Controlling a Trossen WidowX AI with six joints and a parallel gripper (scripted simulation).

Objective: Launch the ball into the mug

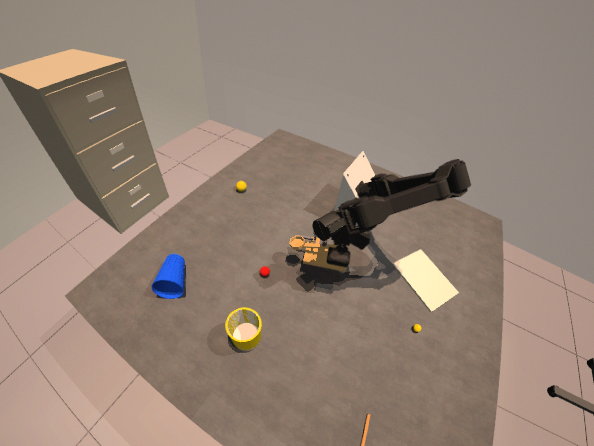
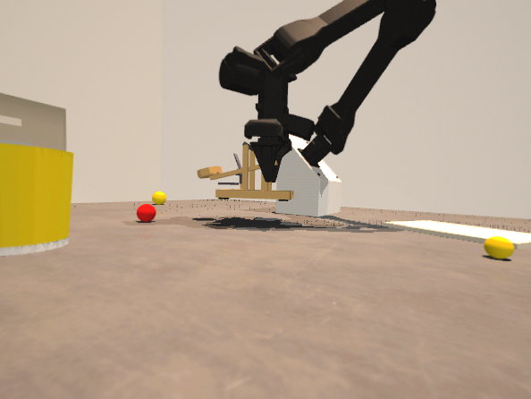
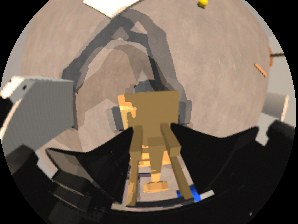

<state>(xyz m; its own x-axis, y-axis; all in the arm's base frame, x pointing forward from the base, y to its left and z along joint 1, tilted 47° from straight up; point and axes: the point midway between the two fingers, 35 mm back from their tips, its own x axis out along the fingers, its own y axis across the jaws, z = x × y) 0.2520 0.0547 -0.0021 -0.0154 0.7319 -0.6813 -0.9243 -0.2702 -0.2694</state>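
My gripper (image 2: 270, 180) (image 3: 152, 128) is shut on the wooden catapult (image 1: 312, 257) (image 2: 255, 194) (image 3: 155, 107), with its fingers on either side of the uprights. The catapult hangs a little above the table, its shadow apart beneath it. Its cup (image 1: 296, 242) (image 2: 209, 172) looks empty and points left in the top and exterior views. A red ball (image 1: 265, 271) (image 2: 146, 213) rests on the table left of the cup. Two yellow balls lie farther off, one (image 1: 241, 186) (image 2: 159, 198) at the back and one (image 1: 417, 328) (image 2: 499, 247) (image 3: 202, 3) at the right. The yellow mug (image 1: 245, 342) (image 2: 36, 197) stands upright.
A blue cup (image 1: 171, 270) lies on its side at the left. A white wedge-shaped block (image 1: 357, 175) (image 2: 299, 183) (image 3: 45, 107) stands behind the catapult. A pale pad (image 1: 427, 280) (image 2: 460, 230) (image 3: 112, 6) lies at the right. An orange stick (image 1: 366, 430) (image 3: 260, 70) is near the front.
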